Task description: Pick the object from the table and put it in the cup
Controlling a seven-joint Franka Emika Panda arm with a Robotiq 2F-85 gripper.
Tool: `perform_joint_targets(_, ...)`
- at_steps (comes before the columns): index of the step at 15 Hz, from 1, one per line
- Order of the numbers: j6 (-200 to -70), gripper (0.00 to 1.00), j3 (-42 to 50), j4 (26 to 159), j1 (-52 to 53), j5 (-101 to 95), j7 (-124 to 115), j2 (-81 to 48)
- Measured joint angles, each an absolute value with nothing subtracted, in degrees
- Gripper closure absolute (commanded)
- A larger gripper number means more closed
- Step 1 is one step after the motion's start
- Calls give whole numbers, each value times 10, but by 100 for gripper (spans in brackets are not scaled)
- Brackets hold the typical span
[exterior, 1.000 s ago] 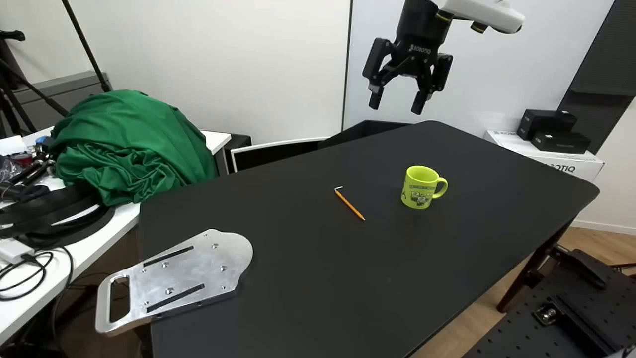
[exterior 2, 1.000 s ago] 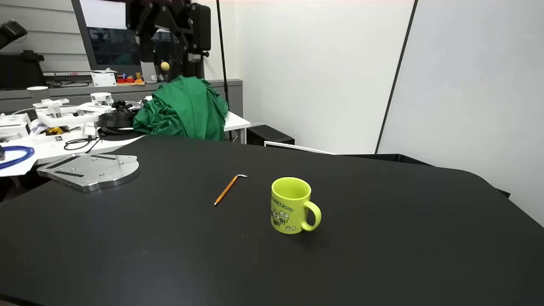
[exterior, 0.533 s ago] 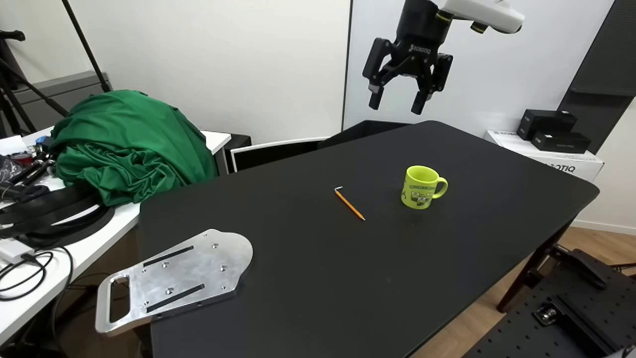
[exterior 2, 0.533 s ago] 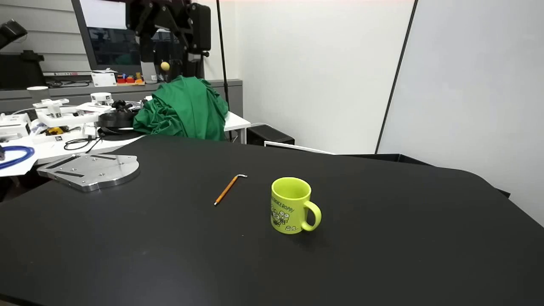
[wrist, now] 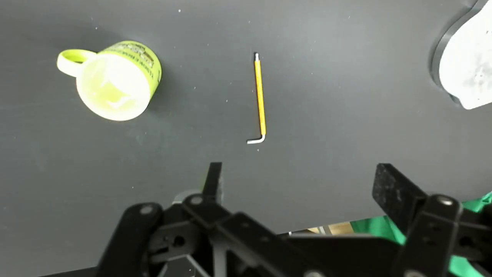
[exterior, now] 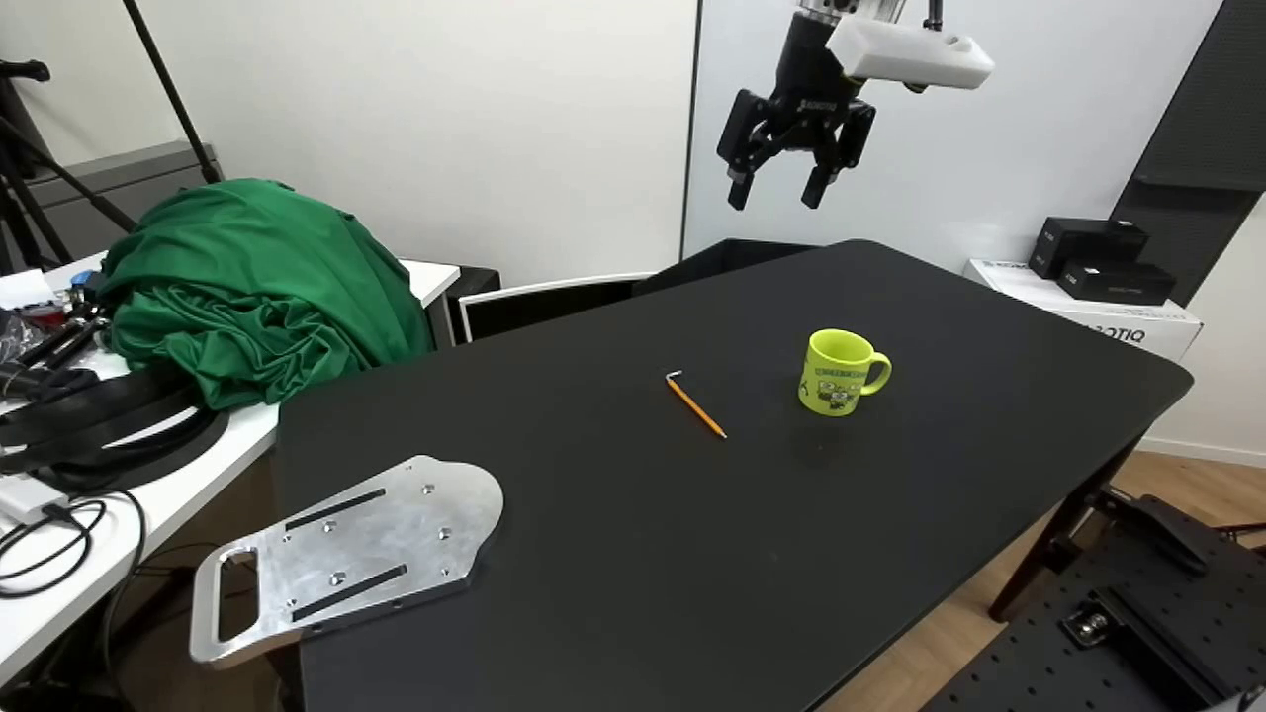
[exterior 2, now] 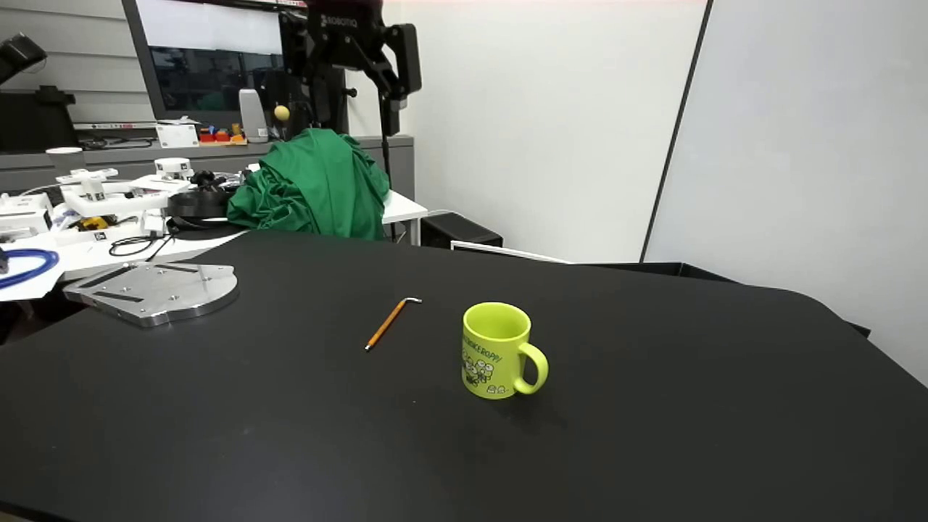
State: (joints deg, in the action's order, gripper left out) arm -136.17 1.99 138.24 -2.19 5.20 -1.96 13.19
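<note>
Hangs high above the desk, with the pincer pointing downward, fingertips spread well apart and nothing between them: so wide, presumably, to pass down around a slim target without nudging it. Has yet to collect the orange hex key, lying flat on bare desk, left of the mug and well apart from it in both exterior views. Probably kept from rolling there by the bent silver end, lying toward the far side in both exterior views. Looks well turned for a pinch across the key, running roughly square in the wrist view to the line between the fingertips. Calls next, likely, for a low, careful descent, given the slight height of so thin a thing. Should then move right to the mug, standing upright and open to take things from above, handle turned away from the key and so hardly in the way. May need to tip the key steeply before release, to avoid lying across the top. Can ignore the metal plate, jutting past the left edge, likely parked there to free the middle.
</note>
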Motion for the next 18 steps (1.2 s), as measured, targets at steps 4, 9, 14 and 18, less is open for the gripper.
perform_joint_targets(4,-1409,0,23,1324,-29,42,-20,39)
perform_joint_targets(9,-1433,0,23,1224,-28,14,-21,-110)
perform_joint_targets(14,-1433,0,18,1139,-1,4,-25,-225)
perform_joint_targets(18,-1433,0,18,1102,28,4,-78,-287)
